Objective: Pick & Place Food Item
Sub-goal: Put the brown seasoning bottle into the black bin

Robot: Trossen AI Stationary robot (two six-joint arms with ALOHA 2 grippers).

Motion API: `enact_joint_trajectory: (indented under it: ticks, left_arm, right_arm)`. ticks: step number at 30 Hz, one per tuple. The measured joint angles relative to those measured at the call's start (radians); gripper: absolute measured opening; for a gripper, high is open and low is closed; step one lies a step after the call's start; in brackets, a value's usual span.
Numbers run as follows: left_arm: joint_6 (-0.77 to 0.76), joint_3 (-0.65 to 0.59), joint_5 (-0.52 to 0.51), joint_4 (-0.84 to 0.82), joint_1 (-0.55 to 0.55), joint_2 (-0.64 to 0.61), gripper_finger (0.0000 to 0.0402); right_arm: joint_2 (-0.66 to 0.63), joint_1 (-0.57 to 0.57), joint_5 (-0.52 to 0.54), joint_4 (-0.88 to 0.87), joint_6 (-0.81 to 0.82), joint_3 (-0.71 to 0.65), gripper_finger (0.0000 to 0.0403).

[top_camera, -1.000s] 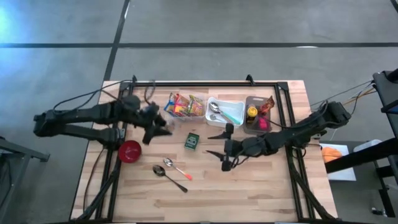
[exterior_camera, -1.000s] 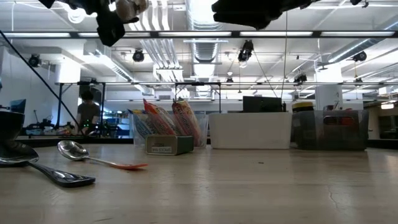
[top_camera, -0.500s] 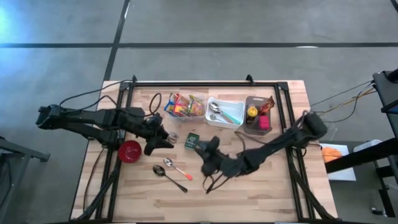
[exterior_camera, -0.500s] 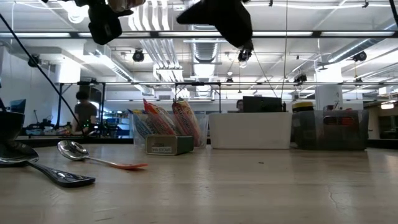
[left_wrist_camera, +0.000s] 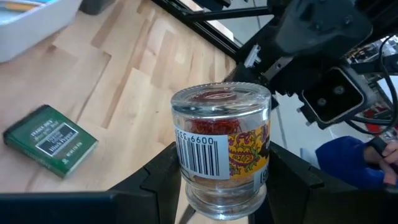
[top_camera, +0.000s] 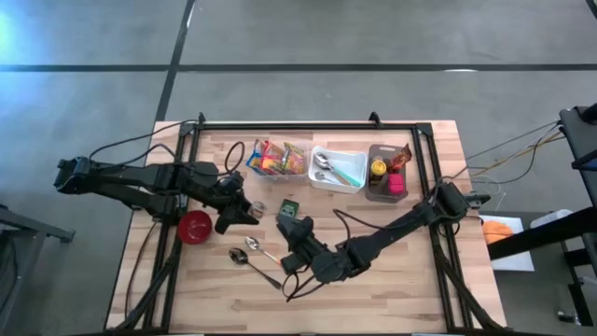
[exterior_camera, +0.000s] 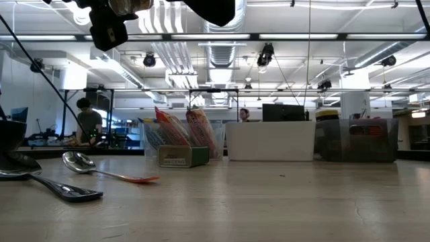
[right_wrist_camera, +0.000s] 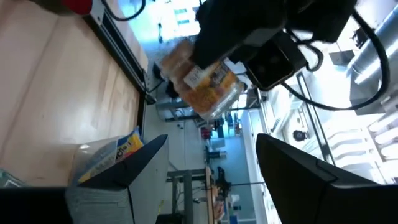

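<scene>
A small glass jar (left_wrist_camera: 221, 149) with red spice and a barcode label hangs above the table's left middle, and my left gripper (top_camera: 244, 210) is shut on it. In the low view that gripper (exterior_camera: 111, 27) shows at the top left. My right gripper (top_camera: 287, 250) hovers open above the table's middle, near the green box (top_camera: 287, 211), facing the jar (right_wrist_camera: 208, 78). Nothing is between its fingers (right_wrist_camera: 124, 180). The green box lies flat on the table. My left gripper pinches the jar's lower side wall (left_wrist_camera: 186, 177) between its two fingers, one on each side. The fingers come from the table's left, slanting a little downward. The jar stands roughly upside down in the hold, base up, lifted clear of the table.
A red bowl (top_camera: 194, 227) and two spoons (top_camera: 254, 257) lie near the left front. Along the far side stand a clear bin of snack packets (top_camera: 278, 159), a white tray with cutlery (top_camera: 338, 170) and a dark bin (top_camera: 389, 173). Black frame rails (top_camera: 308, 124) border the table.
My right gripper has swept from the table's middle right toward its left and a little nearer, rolling about its own axis, still open. My left gripper first swung a little toward the near edge with the jar, then kept still.
</scene>
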Motion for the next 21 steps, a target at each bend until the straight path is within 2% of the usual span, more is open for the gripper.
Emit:
enact_joint_trajectory:
  ticks: [5,10,16,21]
  left_arm:
    - [-0.008,0.0,0.006,-0.004,0.0,-0.001,0.0174]
    - [-0.008,0.0,0.01,-0.004,0.0,-0.001,0.0174]
    - [-0.025,0.0,0.014,-0.004,0.0,-0.001,0.0174]
    - [-0.039,0.0,0.029,-0.003,0.0,-0.001,0.0174]
  right_arm:
    - [-0.001,-0.001,0.004,-0.017,0.009,0.02,0.024]
    - [-0.002,0.0,0.002,-0.017,0.088,0.027,0.0246]
    - [-0.002,-0.001,-0.052,-0.016,0.093,0.027,0.0308]
    - [0.005,-0.003,-0.062,-0.023,-0.098,0.026,0.0363]
